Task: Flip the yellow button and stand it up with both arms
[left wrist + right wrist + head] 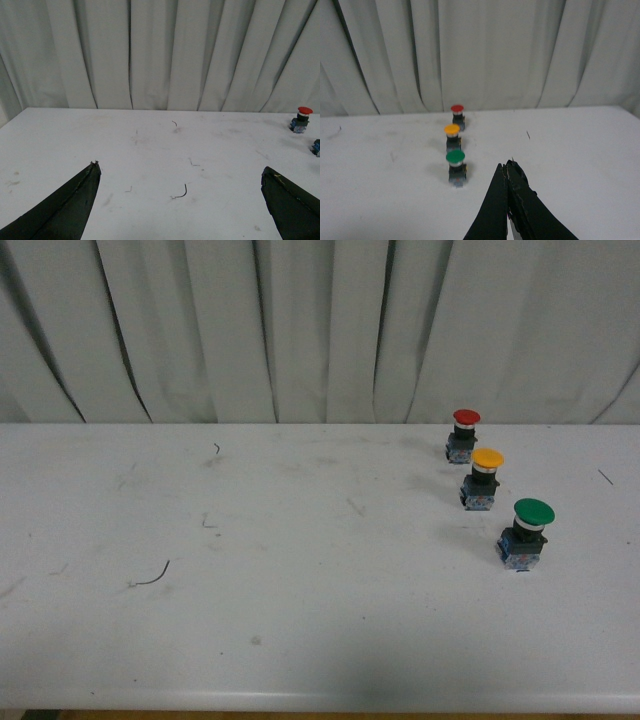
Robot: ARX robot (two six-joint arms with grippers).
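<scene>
The small push-button with a round yellow cap, white collar and black-and-blue body (pixel 484 478) stands upright, cap up, on the white tabletop (pixel 300 570), between a red-capped button (pixel 464 433) and a green-capped button (pixel 527 533). It looks finished, or else untouched. The left claw (pixel 180 200) is spread wide and empty; the right claw (pixel 508 167) is pressed together, holding nothing, well away from the green one.
</scene>
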